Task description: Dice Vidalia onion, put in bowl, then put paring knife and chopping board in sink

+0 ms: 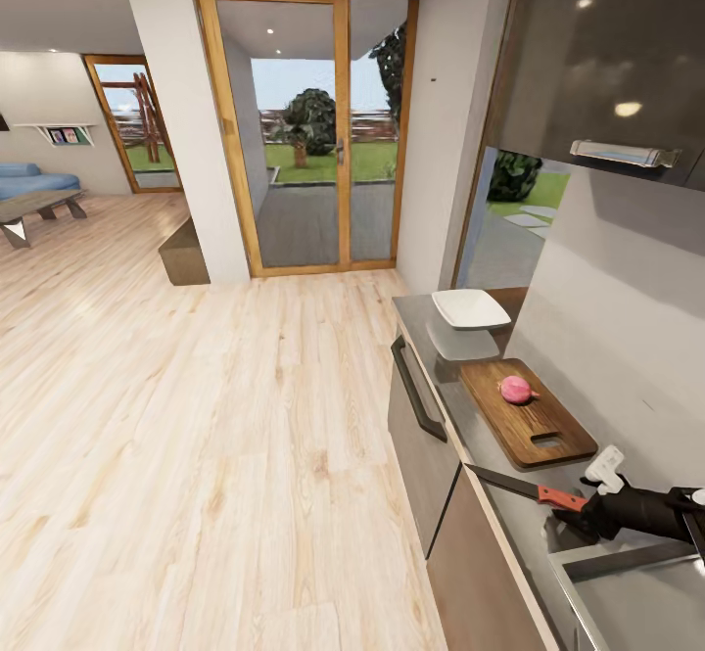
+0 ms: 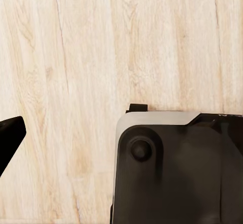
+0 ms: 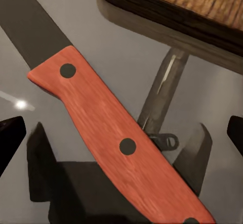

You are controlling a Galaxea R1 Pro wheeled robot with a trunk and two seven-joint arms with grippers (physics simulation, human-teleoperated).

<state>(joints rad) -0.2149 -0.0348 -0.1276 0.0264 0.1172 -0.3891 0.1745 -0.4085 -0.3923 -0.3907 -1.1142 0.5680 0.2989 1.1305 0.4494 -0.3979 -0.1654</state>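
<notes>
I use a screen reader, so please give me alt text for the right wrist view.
The paring knife, red handle with dark rivets and dark blade, lies on the glossy grey countertop between the right gripper's open fingers, which do not touch it. The chopping board's edge lies just beyond.

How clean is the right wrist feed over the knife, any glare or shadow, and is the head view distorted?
Right wrist view: knife handle sharp; a small bright glint on the glossy countertop, dark finger shadows either side of the handle, and the board mirrored in the gloss. Head view: wide-angle lean in the door frame; a ceiling light reflects in the upper cabinet; onion evenly lit.
</notes>
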